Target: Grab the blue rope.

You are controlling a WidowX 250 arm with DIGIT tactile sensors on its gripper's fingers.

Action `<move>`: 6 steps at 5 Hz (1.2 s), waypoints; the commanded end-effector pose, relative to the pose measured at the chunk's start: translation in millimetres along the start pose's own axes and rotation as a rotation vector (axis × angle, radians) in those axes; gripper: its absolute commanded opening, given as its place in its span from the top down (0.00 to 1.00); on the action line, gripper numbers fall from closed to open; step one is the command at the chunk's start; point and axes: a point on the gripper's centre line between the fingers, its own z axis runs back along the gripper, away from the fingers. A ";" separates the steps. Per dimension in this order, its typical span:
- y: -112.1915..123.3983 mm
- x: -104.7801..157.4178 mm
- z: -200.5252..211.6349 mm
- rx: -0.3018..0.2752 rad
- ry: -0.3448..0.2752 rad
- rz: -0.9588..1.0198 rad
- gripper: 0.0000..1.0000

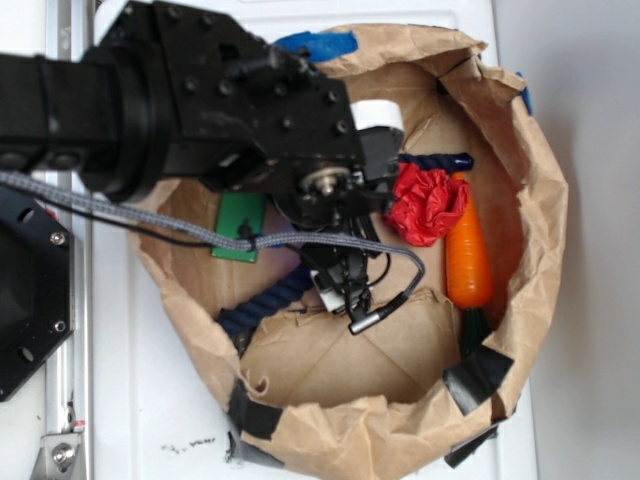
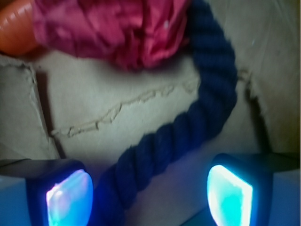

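Observation:
The blue rope (image 2: 207, 108), a thick navy twisted cord, curves across the brown paper floor and runs down between my fingers. In the exterior view a stretch of the blue rope (image 1: 262, 298) shows left of the gripper (image 1: 338, 290), and its glossy tip (image 1: 440, 160) pokes out beyond the red cloth; the arm hides the middle. My gripper (image 2: 149, 195) is open, its glowing pads (image 2: 69, 195) wide apart, the rope lying close to the left pad.
A crumpled red cloth (image 1: 428, 203) and an orange carrot (image 1: 467, 258) lie right of the gripper. A green block (image 1: 240, 226) sits at the left. All lie inside a brown paper bag with raised walls (image 1: 535, 190). A grey cable (image 1: 150, 215) crosses the arm.

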 end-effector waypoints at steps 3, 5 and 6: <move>-12.1 22.2 -7.0 -0.080 0.074 0.209 0.00; -9.3 33.1 -27.6 0.013 0.055 0.178 0.00; -8.8 29.8 -30.7 0.027 0.047 0.156 0.00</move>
